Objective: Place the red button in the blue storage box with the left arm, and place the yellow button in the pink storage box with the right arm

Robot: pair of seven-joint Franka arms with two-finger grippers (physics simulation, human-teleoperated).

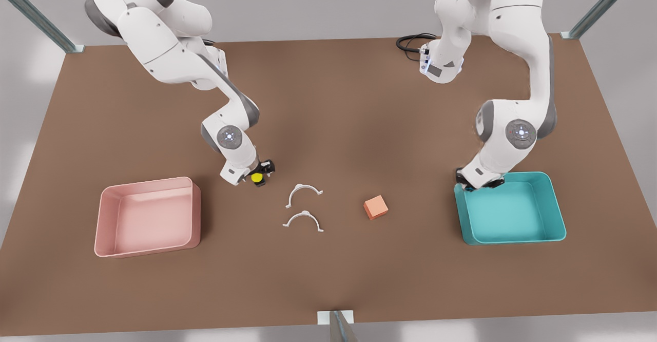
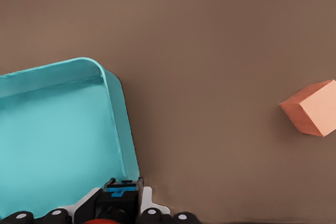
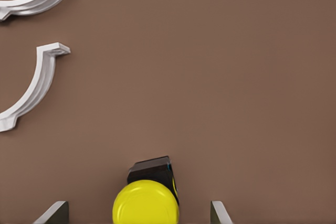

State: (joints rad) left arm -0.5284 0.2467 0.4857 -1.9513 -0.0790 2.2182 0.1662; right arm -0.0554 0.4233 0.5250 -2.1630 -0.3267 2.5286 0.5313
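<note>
The brown table (image 1: pixel 328 280) carried two shallow plastic trays: the pale pink storage box (image 1: pixel 147 217) at the front view's left and the teal-blue storage box (image 1: pixel 513 208) at its right.

The left gripper (image 1: pixel 480 180) hung at the teal tray's near corner. In the left wrist view the red button (image 2: pixel 102 220), a red cap on a black base, sat between the fingers (image 2: pixel 152 214), seemingly gripped, with the tray wall (image 2: pixel 123 129) just beside. To do this well, it should move further over the tray floor before letting go, so the button clears the wall.

The right gripper (image 1: pixel 255 173) was low at the yellow button (image 3: pixel 146 202), which stood on the table between spread fingers (image 3: pixel 219 213) that were not touching it. It should centre, then close on the black base.

An orange cube (image 1: pixel 375 207) and two white curved brackets (image 1: pixel 304 208) lay between.
</note>
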